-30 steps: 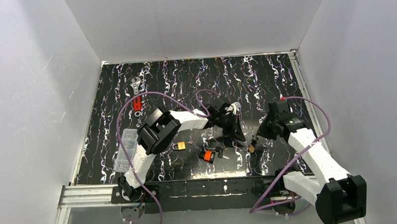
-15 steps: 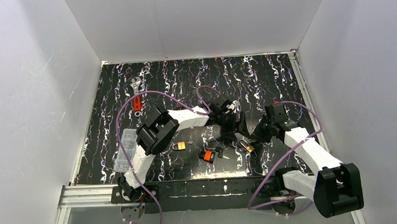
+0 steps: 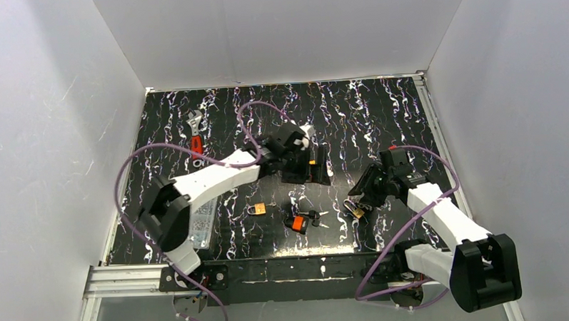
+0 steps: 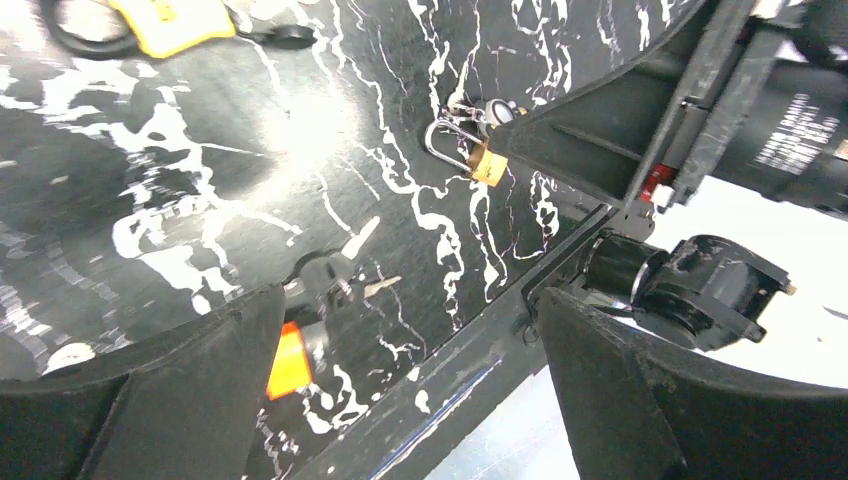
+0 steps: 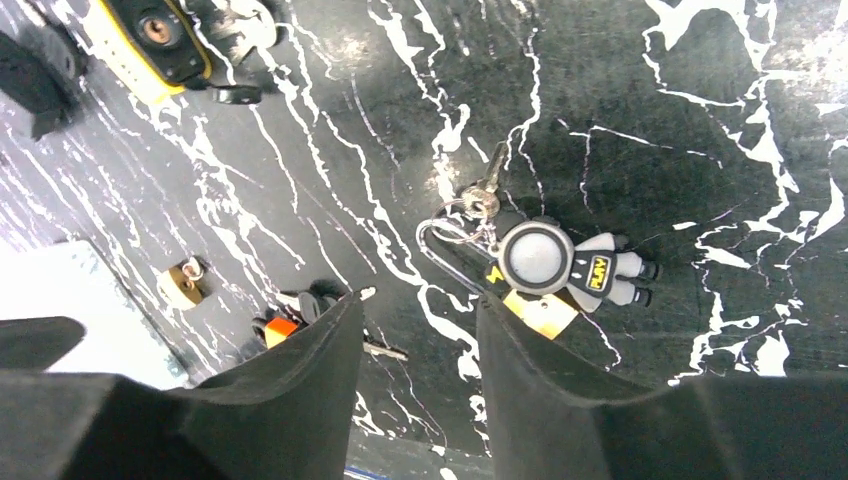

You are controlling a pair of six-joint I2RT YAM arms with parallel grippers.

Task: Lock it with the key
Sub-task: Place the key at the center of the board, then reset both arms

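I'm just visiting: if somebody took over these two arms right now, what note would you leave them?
Left gripper: open, empty, above mid-table.
Right gripper: open, empty, just above the brass padlock, which lies on the table with its keys and keychain figure.
Orange padlock: lies apart, a black-headed key right against it.
Done: unclear; can't tell whether the brass padlock is locked.
Left: check it, probably draw both arms back.

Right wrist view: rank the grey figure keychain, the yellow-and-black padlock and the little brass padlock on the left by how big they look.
1. Grey figure keychain and yellow-and-black padlock: about alike; the padlock is cut off by the frame edge, so unranked.
2. Little brass padlock: clearly smallest.
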